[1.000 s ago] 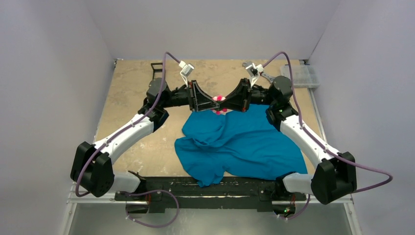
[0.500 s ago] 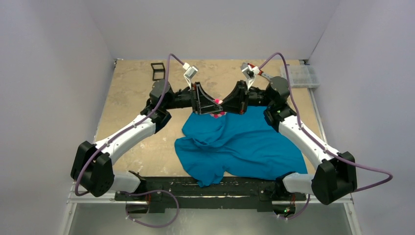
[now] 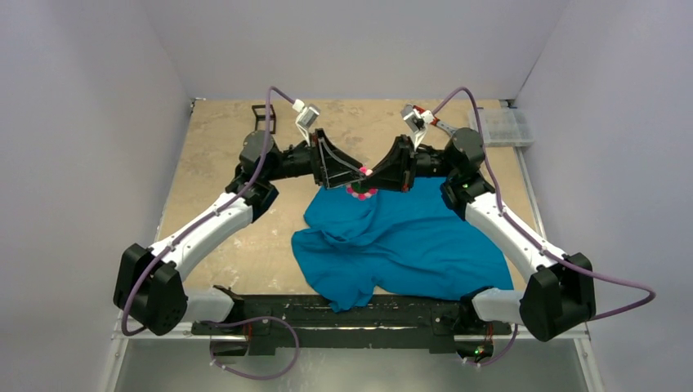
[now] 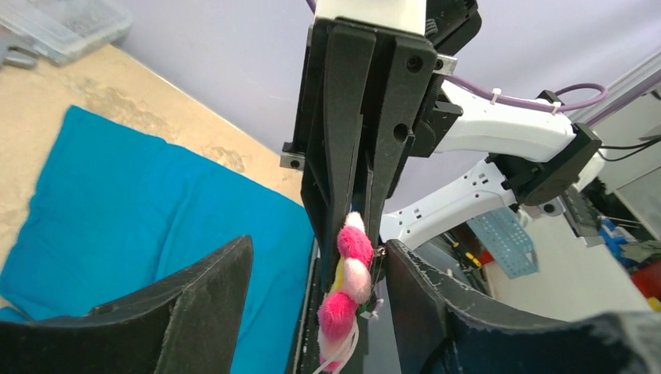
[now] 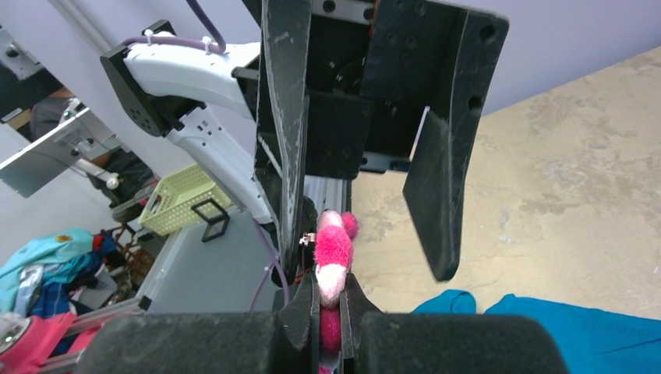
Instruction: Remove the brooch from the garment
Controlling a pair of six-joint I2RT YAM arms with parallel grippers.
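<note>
**Brooch (image 4: 348, 273) clamped in the right claw (image 5: 330, 300) above the T-shirt (image 3: 409, 237)**

The pink-and-yellow flower brooch is gripped edge-on between the right claw's closed fingers, which are pointed in from 3 o'clock. The left claw (image 4: 316, 257) is faced toward it from 9 o'clock. Its fingers are spread apart to either side of the brooch, with one finger just beside it. From above, the brooch is seen at the 12 o'clock edge of the teal T-shirt, which is laid rumpled on the tabletop (image 3: 221, 155).
</note>
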